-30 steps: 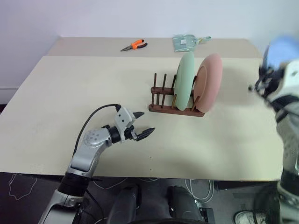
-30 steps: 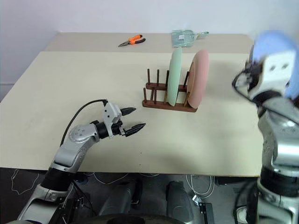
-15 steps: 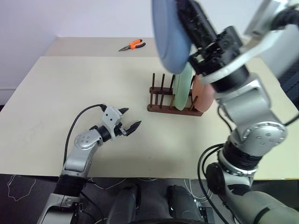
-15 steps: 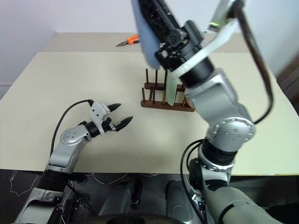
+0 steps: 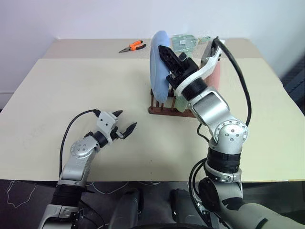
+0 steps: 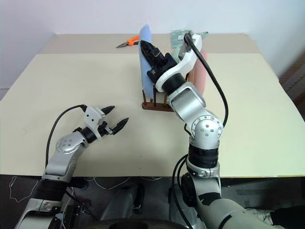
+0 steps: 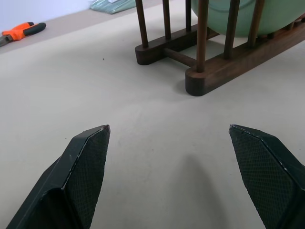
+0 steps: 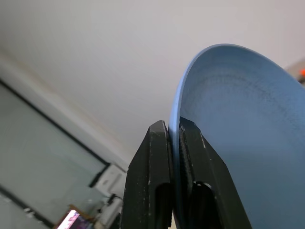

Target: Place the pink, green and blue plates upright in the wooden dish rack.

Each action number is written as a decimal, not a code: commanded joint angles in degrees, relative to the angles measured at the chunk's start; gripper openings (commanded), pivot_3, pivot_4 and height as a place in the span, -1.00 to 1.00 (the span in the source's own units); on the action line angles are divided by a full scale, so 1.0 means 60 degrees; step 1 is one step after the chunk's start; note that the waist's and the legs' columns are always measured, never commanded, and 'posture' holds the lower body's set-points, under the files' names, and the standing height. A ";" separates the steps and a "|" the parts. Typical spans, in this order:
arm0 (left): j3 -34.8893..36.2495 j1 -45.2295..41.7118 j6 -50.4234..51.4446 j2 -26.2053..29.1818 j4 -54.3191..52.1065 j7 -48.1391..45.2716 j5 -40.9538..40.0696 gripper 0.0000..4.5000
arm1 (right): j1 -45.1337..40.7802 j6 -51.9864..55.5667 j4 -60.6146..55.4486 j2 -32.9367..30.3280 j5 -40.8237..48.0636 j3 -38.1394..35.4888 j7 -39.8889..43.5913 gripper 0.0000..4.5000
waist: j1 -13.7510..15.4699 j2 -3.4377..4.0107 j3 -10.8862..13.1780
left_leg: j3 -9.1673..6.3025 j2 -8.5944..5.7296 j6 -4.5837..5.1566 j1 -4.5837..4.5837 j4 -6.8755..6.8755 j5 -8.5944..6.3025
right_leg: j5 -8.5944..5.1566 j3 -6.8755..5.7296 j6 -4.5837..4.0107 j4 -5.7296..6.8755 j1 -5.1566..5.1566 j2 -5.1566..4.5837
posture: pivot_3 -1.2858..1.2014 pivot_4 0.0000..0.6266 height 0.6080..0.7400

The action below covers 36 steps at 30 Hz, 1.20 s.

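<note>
- Plates: the green plate (image 7: pixel 248 16) and the pink plate (image 5: pixel 215 76) stand upright between the pegs of the wooden dish rack (image 7: pixel 209 57), which sits on the bench (image 5: pixel 71 95) past its middle, toward the far edge. Pink is at the rack's right end, with green just beside it.
- The blue plate (image 5: pixel 159 64) is not yet in the rack. It hangs on edge, nearly upright, above the rack's left end, where free pegs show.
- By my reading two of three plates are done. What is left is lowering the blue one into an empty slot and letting go.
- The right pincer (image 8: pixel 172 136) is clamped on the blue plate's rim, one finger on each face.
- The left pincer (image 7: pixel 174 138) has its fingers spread wide and holds nothing. It hovers low over the bench, toward the near left corner, pointing at the rack.
- Orange-handled pliers (image 5: pixel 134 46) lie near the far edge, well apart from the rack.
</note>
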 commanded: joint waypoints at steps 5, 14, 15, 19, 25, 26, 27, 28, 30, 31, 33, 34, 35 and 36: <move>-0.0076 -0.0075 0.0021 -0.0023 -0.0378 -0.0047 -0.0008 0.83 | -0.0676 -0.0405 0.1153 0.0162 -0.0795 -0.0278 -0.0300 -0.85 | -0.0005 0.0000 0.0000 | 0.0001 0.0000 -0.0001 0.0000 -0.0001 0.0001 | 0.0000 -0.0001 0.0000 0.0000 0.0000 0.0003 | 0.03 -0.52 0.96; -0.0162 0.0112 0.0132 -0.0052 -0.0611 -0.0040 0.0005 0.83 | -0.1391 -0.0132 0.1118 -0.0859 -0.2688 0.0685 0.1108 0.99 | -0.0010 0.0005 0.0003 | 0.0004 0.0000 0.0000 -0.0001 -0.0002 0.0001 | 0.0000 0.0000 0.0000 0.0000 -0.0003 0.0005 | 0.03 -0.52 0.96; -0.0170 0.0128 0.0144 -0.0057 -0.0634 -0.0036 0.0012 0.83 | -0.1526 -0.0123 0.0903 -0.1330 -0.3200 0.1034 0.1601 0.99 | -0.0008 0.0005 0.0004 | 0.0003 0.0001 0.0000 0.0000 -0.0003 0.0001 | 0.0000 -0.0001 0.0000 -0.0001 -0.0002 0.0005 | 0.03 -0.52 0.96; -0.0177 0.0158 0.0192 -0.0072 -0.0698 -0.0017 0.0025 0.83 | -0.1818 -0.0429 0.0182 -0.2664 -0.4489 0.1697 0.3092 0.99 | 0.0024 0.0002 0.0005 | 0.0007 -0.0001 0.0000 -0.0004 -0.0001 0.0001 | -0.0001 -0.0003 0.0001 -0.0009 -0.0002 0.0003 | 0.03 -0.52 0.96; 0.0014 0.0279 0.0238 -0.0024 -0.0869 0.0201 0.0044 0.83 | -0.1463 -0.0696 -0.1105 -0.5131 -0.4681 0.0053 0.5073 0.99 | 0.0099 -0.0005 0.0010 | 0.0004 0.0000 0.0000 -0.0011 0.0004 0.0000 | -0.0001 -0.0010 0.0001 -0.0020 0.0006 -0.0003 | 0.03 -0.52 0.96; 0.0090 0.0317 0.0213 0.0030 -0.0858 0.0246 0.0073 0.83 | -0.0984 -0.0700 -0.1127 -0.5761 -0.4818 -0.0483 0.5297 0.99 | 0.0145 -0.0008 0.0008 | 0.0001 -0.0001 0.0002 -0.0009 0.0002 -0.0001 | -0.0002 -0.0015 0.0001 -0.0036 0.0017 -0.0007 | 0.03 -0.52 0.96; 0.0189 0.0364 0.0169 0.0099 -0.0826 0.0298 0.0106 0.83 | -0.0175 -0.0702 -0.0990 -0.6464 -0.5041 -0.1196 0.5586 0.99 | 0.0198 -0.0023 -0.0001 | -0.0006 -0.0001 0.0004 -0.0013 0.0001 -0.0003 | -0.0002 -0.0027 0.0001 -0.0056 0.0027 -0.0010 | 0.03 -0.52 0.96; 0.0291 0.0399 0.0129 0.0156 -0.0783 0.0348 0.0124 0.83 | 0.0790 -0.0814 -0.0723 -0.7110 -0.5487 -0.1815 0.5829 0.99 | 0.0251 -0.0041 -0.0012 | -0.0010 0.0001 0.0009 -0.0010 -0.0003 -0.0007 | -0.0002 -0.0035 0.0001 -0.0083 0.0043 -0.0010 | 0.03 -0.52 0.96; 0.0414 0.0409 0.0058 0.0230 -0.0662 0.0423 0.0143 0.83 | 0.2477 -0.1180 -0.0294 -0.7803 -0.6131 -0.2596 0.6290 0.99 | 0.0327 -0.0060 -0.0024 | -0.0019 0.0005 0.0022 -0.0006 -0.0014 -0.0016 | -0.0017 -0.0050 -0.0028 -0.0148 0.0082 -0.0030 | 0.03 -0.52 0.96; 0.0411 0.0387 0.0034 0.0233 -0.0618 0.0475 0.0185 0.83 | 0.3078 -0.1423 -0.0069 -0.7934 -0.6310 -0.2800 0.6527 0.99 | 0.0311 -0.0055 -0.0021 | -0.0009 0.0003 0.0034 -0.0005 -0.0012 -0.0024 | -0.0018 -0.0049 -0.0031 -0.0161 0.0087 -0.0041 | 0.03 -0.52 0.96; 0.0430 0.0336 -0.0044 0.0246 -0.0484 0.0557 0.0271 0.83 | 0.4226 -0.1953 0.0278 -0.8034 -0.6744 -0.2881 0.7058 0.99 | 0.0272 -0.0032 -0.0017 | 0.0014 -0.0005 0.0043 -0.0007 -0.0009 -0.0029 | -0.0017 -0.0025 -0.0030 -0.0161 0.0080 -0.0051 | 0.03 -0.52 0.96; 0.0463 0.0303 -0.0083 0.0256 -0.0392 0.0602 0.0317 0.83 | 0.4884 -0.2324 0.0455 -0.8027 -0.7111 -0.2757 0.7324 0.99 | 0.0234 -0.0016 -0.0011 | 0.0026 -0.0005 0.0044 -0.0005 -0.0008 -0.0030 | -0.0017 -0.0007 -0.0030 -0.0154 0.0070 -0.0050 | 0.03 -0.52 0.96; 0.0471 0.0263 -0.0101 0.0242 -0.0326 0.0649 0.0363 0.83 | 0.5378 -0.2672 0.0674 -0.8008 -0.7444 -0.2618 0.7547 0.99 | 0.0213 -0.0011 -0.0009 | 0.0031 -0.0004 0.0044 -0.0003 -0.0005 -0.0030 | -0.0016 -0.0001 -0.0029 -0.0146 0.0066 -0.0048 | 0.03 -0.52 0.96; 0.0472 0.0237 -0.0118 0.0229 -0.0281 0.0675 0.0388 0.83 | 0.5721 -0.2941 0.0869 -0.7944 -0.7672 -0.2503 0.7709 0.99 | 0.0194 -0.0011 -0.0010 | 0.0031 0.0000 0.0044 0.0001 -0.0005 -0.0029 | -0.0016 0.0001 -0.0030 -0.0140 0.0065 -0.0046 | 0.03 -0.52 0.96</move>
